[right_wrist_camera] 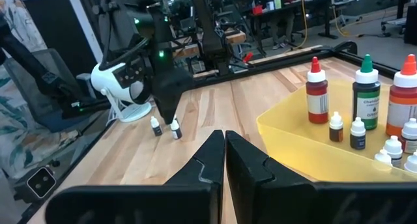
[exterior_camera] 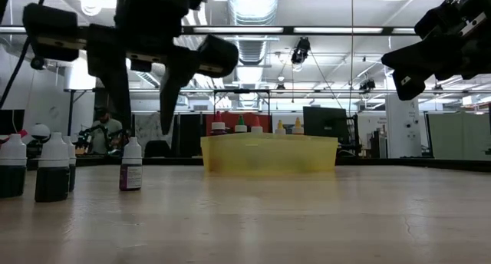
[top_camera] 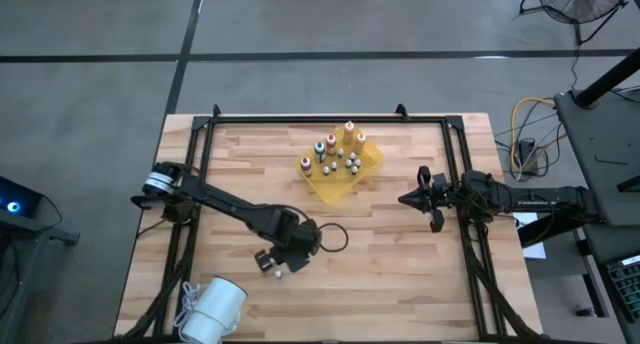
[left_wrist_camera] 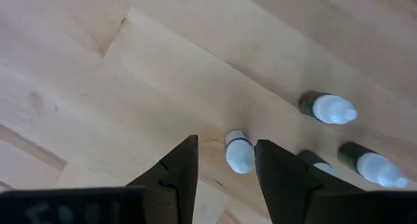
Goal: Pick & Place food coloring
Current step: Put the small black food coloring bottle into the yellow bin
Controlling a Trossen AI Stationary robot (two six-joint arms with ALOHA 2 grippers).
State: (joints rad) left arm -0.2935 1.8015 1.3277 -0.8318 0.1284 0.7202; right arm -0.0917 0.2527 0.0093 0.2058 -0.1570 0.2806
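Observation:
Several tiny dropper bottles with white caps and dark bodies stand upright on the wooden table near its front left (top_camera: 278,273). They also show in the low view (exterior_camera: 52,172). My left gripper (left_wrist_camera: 226,143) is open and points down. It hovers over one of these bottles (left_wrist_camera: 239,152), which stands apart from the others (exterior_camera: 131,166) and shows between the fingers, below their tips. More small bottles and taller ones with red, green and orange caps (right_wrist_camera: 367,87) stand in the yellow tray (top_camera: 368,164). My right gripper (right_wrist_camera: 225,134) is shut and empty, right of the tray (top_camera: 403,198).
A white round device (top_camera: 213,309) lies at the table's front left corner. A black frame (top_camera: 330,118) runs along the table's far edge and sides. Bare wood lies between the tray and the near edge. A person (exterior_camera: 103,133) sits in the room beyond.

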